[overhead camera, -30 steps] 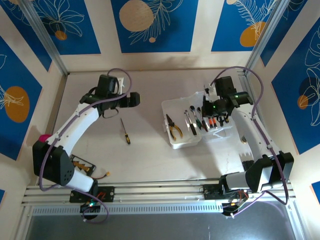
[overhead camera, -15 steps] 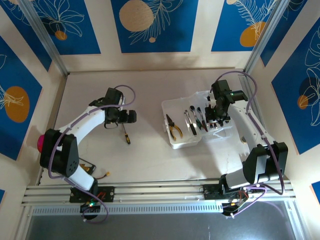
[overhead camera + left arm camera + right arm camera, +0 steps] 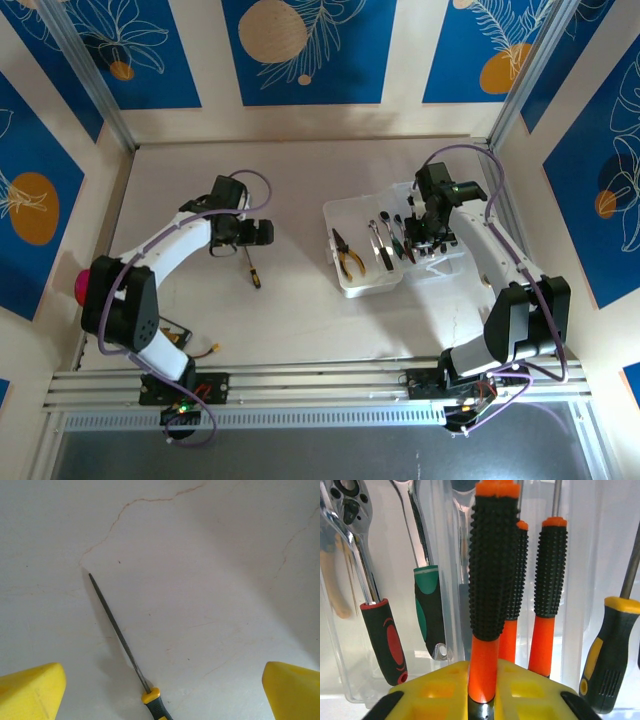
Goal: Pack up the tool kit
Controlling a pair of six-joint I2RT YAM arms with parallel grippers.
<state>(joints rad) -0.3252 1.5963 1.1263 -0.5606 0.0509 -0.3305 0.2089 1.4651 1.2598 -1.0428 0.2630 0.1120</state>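
The tool kit's clear case (image 3: 346, 286) lies open right of centre, with yellow-handled pliers (image 3: 347, 258) and wrenches in it. My right gripper (image 3: 425, 236) is low over the case's right half. Up close, its yellow fingers (image 3: 540, 690) press both sides of an orange-and-black screwdriver (image 3: 495, 570), which hangs above two more orange-and-black screwdrivers (image 3: 547, 580). A yellow-and-black screwdriver (image 3: 250, 265) lies loose on the table. My left gripper (image 3: 262, 233) hovers over its shaft (image 3: 120, 640), open wide (image 3: 165, 690), with nothing between the fingers (image 3: 35, 690).
A red-handled ratchet (image 3: 382, 635), a green-handled tool (image 3: 430, 610) and a yellow-and-black screwdriver (image 3: 610, 645) lie in the case. A pink ball (image 3: 82, 283) and a black card with orange marks (image 3: 165, 332) sit beside the left arm's base. Wall panels close in three sides.
My left gripper has dropped toward the loose screwdriver and then held still. My right gripper has shifted a little over the case's right half with the orange-and-black screwdriver.
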